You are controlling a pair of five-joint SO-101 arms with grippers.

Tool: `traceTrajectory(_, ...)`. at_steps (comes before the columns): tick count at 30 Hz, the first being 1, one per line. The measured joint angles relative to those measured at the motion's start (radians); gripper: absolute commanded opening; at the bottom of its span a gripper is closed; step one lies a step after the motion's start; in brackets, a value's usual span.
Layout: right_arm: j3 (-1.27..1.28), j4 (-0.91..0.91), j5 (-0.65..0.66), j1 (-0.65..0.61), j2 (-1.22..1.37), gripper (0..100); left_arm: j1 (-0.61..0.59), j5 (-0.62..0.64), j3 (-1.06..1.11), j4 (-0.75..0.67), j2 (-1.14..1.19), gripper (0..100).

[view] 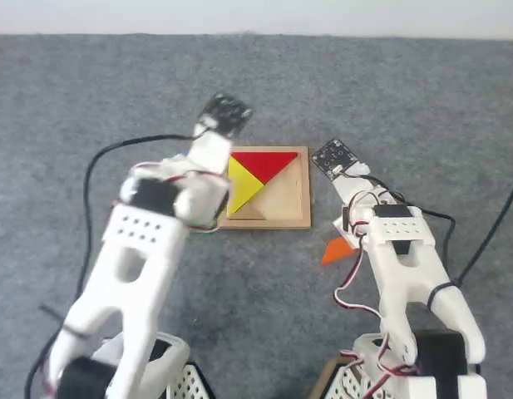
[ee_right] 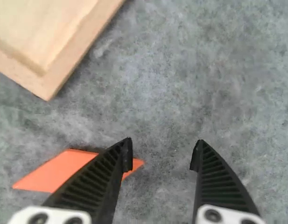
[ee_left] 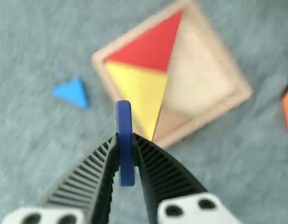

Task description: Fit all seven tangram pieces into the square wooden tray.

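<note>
Jaws of the left gripper (ee_left: 125, 140) were clamped on a blue piece (ee_left: 124, 116), held edge-on by the left rim of the tray (view: 264, 223), mid-frame in the high view. To my eye it wanted tipping flat onto the bare wood beside the yellow triangle (ee_left: 139, 88) and red triangle (ee_left: 148, 44). Edge-on, its outline was unreadable. The right gripper (ee_right: 162, 149) gaped empty by an orange piece (ee_right: 55, 172).

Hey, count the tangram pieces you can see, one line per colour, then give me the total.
red piece: 1
yellow piece: 1
dark blue piece: 1
light blue piece: 1
orange piece: 1
green piece: 1
brown piece: 1
Total: 7
</note>
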Motion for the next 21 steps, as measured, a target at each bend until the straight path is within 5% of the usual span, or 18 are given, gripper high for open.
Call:
traceTrajectory(13,0.0,0.0,0.0,0.002,0.0,21.6,0.141,0.138,-0.537,-0.054,0.747,1)
traceTrajectory(21,0.0,0.0,0.0,0.0,0.0,21.6,0.16,0.143,-0.71,-0.052,0.945,1)
